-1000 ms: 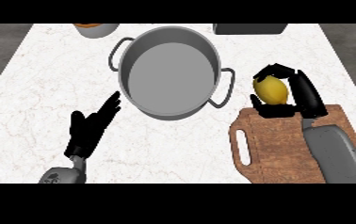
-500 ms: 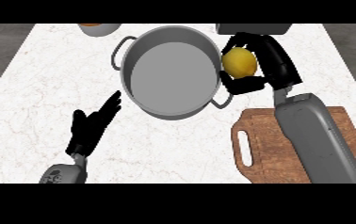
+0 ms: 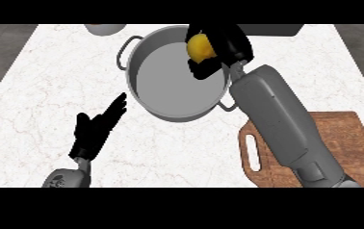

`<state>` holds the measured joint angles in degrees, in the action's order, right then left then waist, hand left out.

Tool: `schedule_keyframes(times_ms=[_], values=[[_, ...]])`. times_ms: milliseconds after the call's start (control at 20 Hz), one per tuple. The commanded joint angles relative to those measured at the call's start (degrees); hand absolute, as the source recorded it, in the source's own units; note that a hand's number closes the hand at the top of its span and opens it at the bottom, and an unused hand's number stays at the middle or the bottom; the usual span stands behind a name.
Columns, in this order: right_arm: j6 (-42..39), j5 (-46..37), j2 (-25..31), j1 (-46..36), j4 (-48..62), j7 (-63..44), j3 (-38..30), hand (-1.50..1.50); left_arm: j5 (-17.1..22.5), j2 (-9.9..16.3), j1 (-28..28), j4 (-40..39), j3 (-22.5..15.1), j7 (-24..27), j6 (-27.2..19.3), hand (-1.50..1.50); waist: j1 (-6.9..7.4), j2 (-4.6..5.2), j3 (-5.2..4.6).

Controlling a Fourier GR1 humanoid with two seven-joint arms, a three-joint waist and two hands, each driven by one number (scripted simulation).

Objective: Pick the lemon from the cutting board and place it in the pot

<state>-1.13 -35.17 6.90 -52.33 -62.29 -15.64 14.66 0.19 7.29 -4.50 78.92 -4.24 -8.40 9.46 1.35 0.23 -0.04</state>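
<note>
One lemon [image 3: 200, 46] — grasped in the right robot hand [image 3: 222, 47] — sits over the pot [image 3: 153, 55].

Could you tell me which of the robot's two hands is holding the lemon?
The right hand, fingers curled round the lemon above the pot. The left hand is open and holds nothing.

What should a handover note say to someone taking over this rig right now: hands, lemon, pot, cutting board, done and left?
Right hand: curled round the lemon, held over the pot, near its far right rim.
Left hand: open, resting on the counter left of the pot, holding nothing.
Cutting board: at the lower right, partly hidden by the right forearm; no lemon on the part that shows.
Done: lemon picked and brought above the pot.
Left: release the lemon into the pot, withdraw the hand.
</note>
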Motion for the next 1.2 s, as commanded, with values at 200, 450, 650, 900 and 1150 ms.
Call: schedule_keyframes(times_ms=[200, 450, 650, 900, 1150], values=[[0.02, -14.91, -3.26, -9.52, 15.93, -6.55, 9.21, 1.50, 0.73, 1.09, 0.13, 1.20, 0.15, -1.16, 1.84, 0.00, 1.36, 0.25, -0.06], [-5.16, -12.65, -6.75, -14.85, 28.50, -9.29, 8.21, 1.50, -1.55, -1.55, 0.42, 0.47, -1.85, 0.71, -0.33, 0.00, 2.01, 0.56, -0.04], [-10.09, -6.88, -6.84, -15.06, 34.17, -16.17, 6.71, 1.50, -0.92, -1.09, -3.34, 0.18, -0.93, -1.79, -0.02, 0.00, 2.80, 0.78, -0.04], [-9.70, -1.35, -6.88, -17.38, 38.86, -14.24, 9.71, -1.50, -1.37, -1.00, -3.76, -2.10, -1.07, 0.56, 0.95, 0.00, 4.24, 1.25, -0.04], [8.72, 5.33, -6.90, -12.99, 29.13, -5.63, 3.23, -1.50, -1.38, -1.57, -3.52, -1.24, -1.28, -0.65, 0.30, 0.00, 3.81, 1.07, 0.16]])
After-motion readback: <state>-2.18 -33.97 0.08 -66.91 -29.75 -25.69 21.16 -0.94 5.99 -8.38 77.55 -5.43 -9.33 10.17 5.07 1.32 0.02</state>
